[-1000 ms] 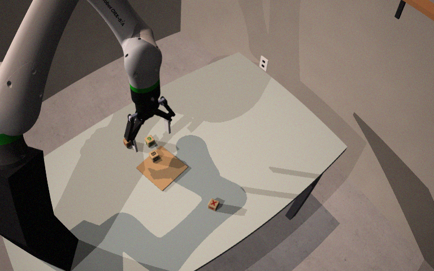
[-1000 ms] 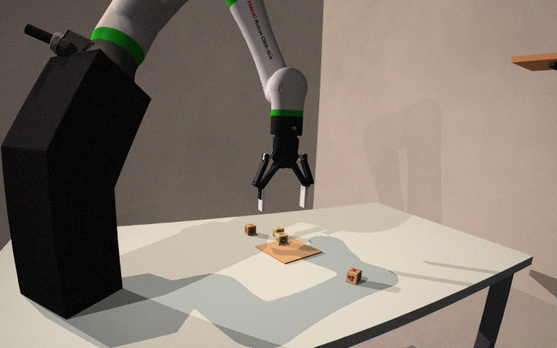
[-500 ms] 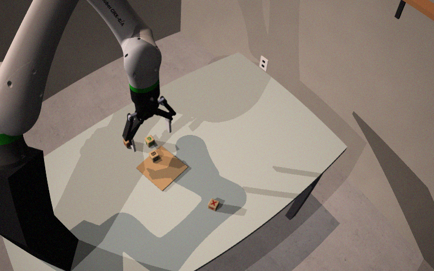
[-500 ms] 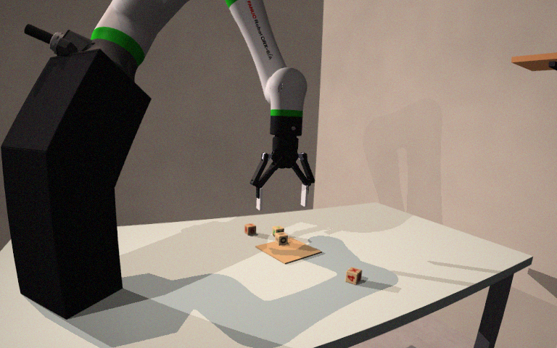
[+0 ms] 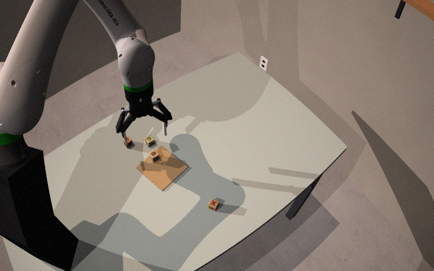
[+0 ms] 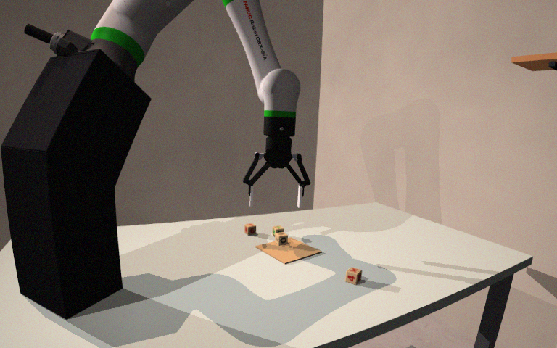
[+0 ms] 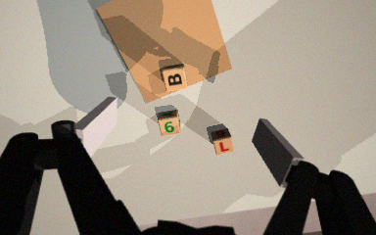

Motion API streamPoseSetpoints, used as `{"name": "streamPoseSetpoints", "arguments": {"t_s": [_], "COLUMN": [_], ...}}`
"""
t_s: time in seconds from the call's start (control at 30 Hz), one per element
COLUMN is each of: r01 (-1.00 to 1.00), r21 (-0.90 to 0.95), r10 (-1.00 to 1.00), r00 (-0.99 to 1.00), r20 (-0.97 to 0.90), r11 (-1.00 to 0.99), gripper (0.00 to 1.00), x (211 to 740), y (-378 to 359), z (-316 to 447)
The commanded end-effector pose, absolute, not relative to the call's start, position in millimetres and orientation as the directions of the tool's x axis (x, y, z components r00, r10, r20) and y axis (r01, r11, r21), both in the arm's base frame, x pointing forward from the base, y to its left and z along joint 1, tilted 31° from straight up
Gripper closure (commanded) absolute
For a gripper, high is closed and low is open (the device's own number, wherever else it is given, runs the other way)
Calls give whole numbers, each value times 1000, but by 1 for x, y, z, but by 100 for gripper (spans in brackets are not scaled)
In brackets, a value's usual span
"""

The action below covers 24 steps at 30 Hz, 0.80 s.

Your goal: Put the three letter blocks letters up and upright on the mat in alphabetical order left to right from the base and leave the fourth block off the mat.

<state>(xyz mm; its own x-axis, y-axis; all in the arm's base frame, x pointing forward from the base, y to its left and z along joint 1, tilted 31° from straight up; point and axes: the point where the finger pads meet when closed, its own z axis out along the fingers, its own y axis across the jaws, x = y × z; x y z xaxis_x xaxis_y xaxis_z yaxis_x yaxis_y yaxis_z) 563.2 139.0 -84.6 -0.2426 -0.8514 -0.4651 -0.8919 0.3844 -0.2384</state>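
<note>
In the top view, going left to right, a black stand (image 5: pixel 60 236) (image 6: pixel 82 246) fills the lower left of the frame, and the pale robot arm (image 5: pixel 135 60) (image 6: pixel 281 88) reaches across from the upper left. The block with a red L (image 5: pixel 129 142) (image 6: pixel 249 229) (image 7: pixel 223 144) sits on the table (image 5: pixel 287 143) (image 6: pixel 452 246) (image 7: pixel 304 88), left of centre and off the mat. One finger overlaps it in this view, but the exterior view shows both fingertips above the blocks. The gripper (image 5: pixel 145 138) (image 6: pixel 274 205) (image 7: pixel 188 120) is released, its fingers spread wide with nothing between them. The block with a green 6 (image 5: pixel 150 140) (image 6: pixel 278 230) (image 7: pixel 169 123) on top lies just right of the L block, also off the mat. Slightly right of and below that, the block with a black B (image 5: pixel 153 155) (image 6: pixel 281 238) (image 7: pixel 174 78) rests on the orange-brown mat (image 5: pixel 163 182) (image 6: pixel 287 256) (image 7: pixel 196 29), close to the mat's upper-left edge; its B reads sideways in the wrist view. The mat lies flat on the table near the centre of the frame. Well to its lower right, the block with a red X (image 5: pixel 213 204) (image 6: pixel 353 275) on top sits directly on the table, with a red 4 on one side in the exterior view. A white wall outlet (image 5: pixel 263 63) shows farther right, near the top.
</note>
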Motion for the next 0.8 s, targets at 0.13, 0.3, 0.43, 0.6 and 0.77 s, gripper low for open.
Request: {"name": "streamPoseSetpoints", "arguments": {"t_s": [0.13, 0.3, 0.43, 0.6, 0.77], "r01": [-811, -755, -700, -639, -546], "r21": [-135, -81, -34, 13, 78], "r10": [-754, -685, -620, -550, -444], "r00": [-450, -539, -608, -671, -748], "r20": [-479, -490, -496, -498, -493], "r11": [569, 651, 713, 769, 834], "gripper": [0, 0, 0, 0, 0], "x": [556, 552, 548, 545, 540], "y": [156, 164, 172, 180, 190], "z": [-83, -82, -81, -80, -78]}}
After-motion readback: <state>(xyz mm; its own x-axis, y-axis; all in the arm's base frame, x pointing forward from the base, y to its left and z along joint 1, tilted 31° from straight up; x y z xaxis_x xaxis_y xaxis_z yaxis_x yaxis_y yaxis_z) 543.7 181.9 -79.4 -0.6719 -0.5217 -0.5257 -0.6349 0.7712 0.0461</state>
